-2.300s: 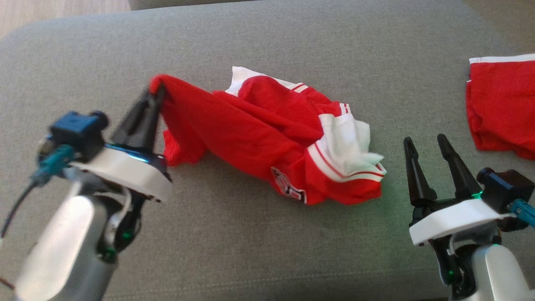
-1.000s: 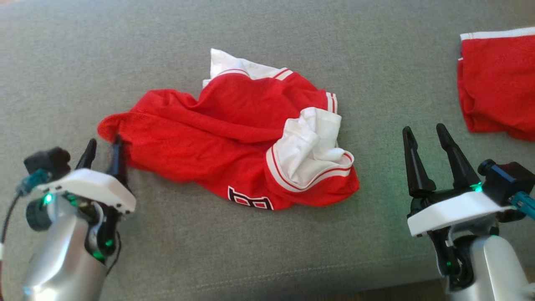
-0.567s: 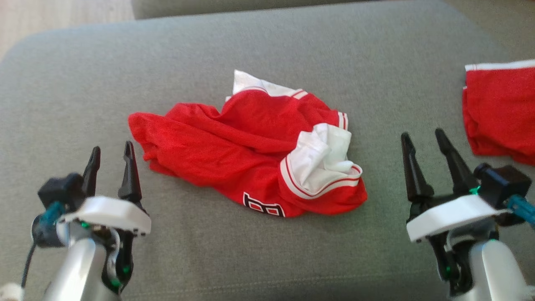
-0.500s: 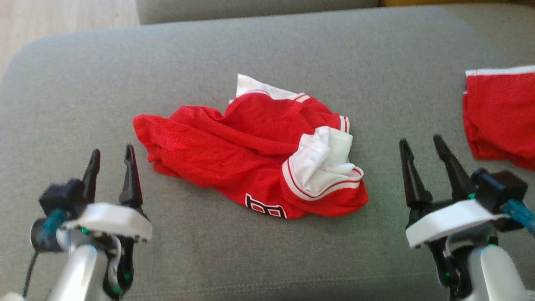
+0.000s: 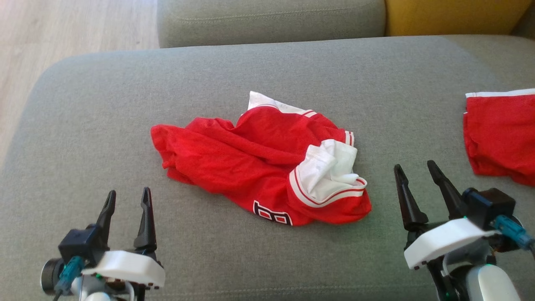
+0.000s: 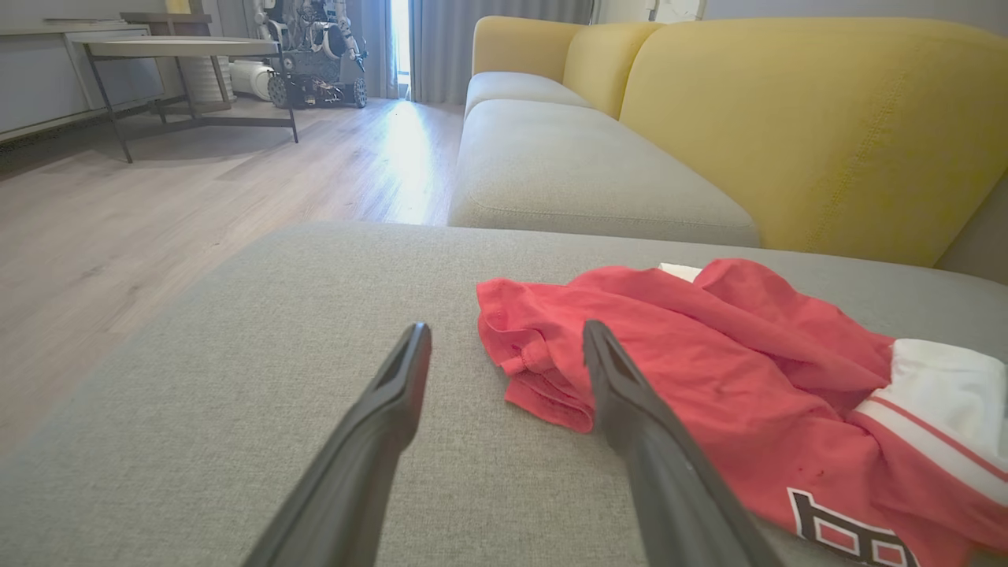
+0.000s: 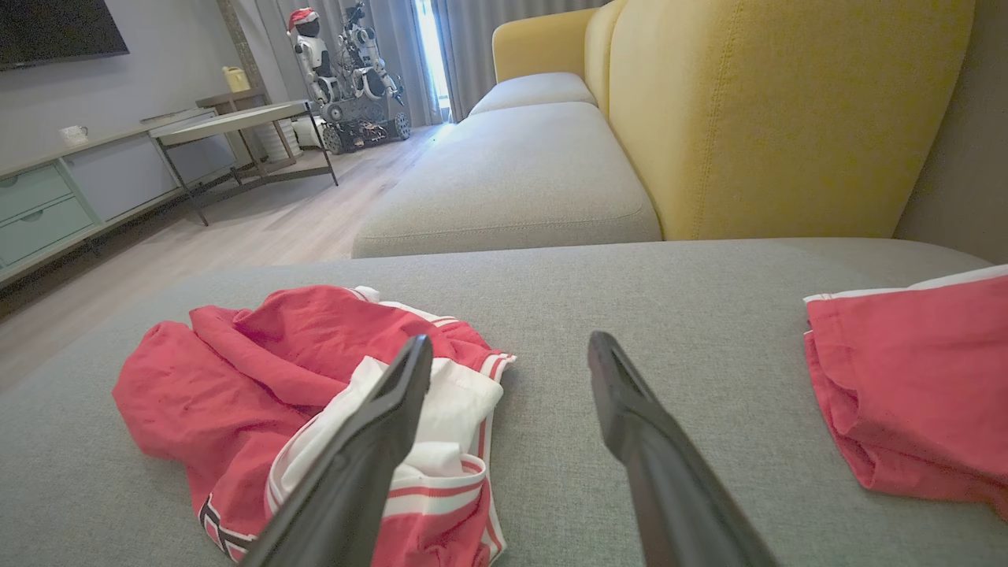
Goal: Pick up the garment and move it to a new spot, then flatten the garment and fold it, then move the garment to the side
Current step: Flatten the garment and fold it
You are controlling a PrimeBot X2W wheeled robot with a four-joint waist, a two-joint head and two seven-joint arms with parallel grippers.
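Garment sits on the grey seat cushion, the broadest surface in my head view, which spans the picture from left to right. Past the cushion's far edge I log a second grey cushion, a yellow backrest at far right and pale wood floor at far left.

Garment itself: red jersey cloth, crumpled in one heap at about the cushion's middle, longer left to right than near to far. It is neither flat nor folded and lies free of both grippers.

A second red cloth with a white edge lies at the right of the cushion, well apart from the heap and cut by the frame.

Left gripper: near left, fingers spread, empty, tips short of the heap's left end.

Right gripper: near right, fingers spread, empty, between the heap and the second cloth, touching neither.

Small detail: a white panel with red stripes is bunched at the heap's right end. A white flap shows at its far side. Black-and-white lettering sits at the near edge, partly tucked under, and I cannot read it.
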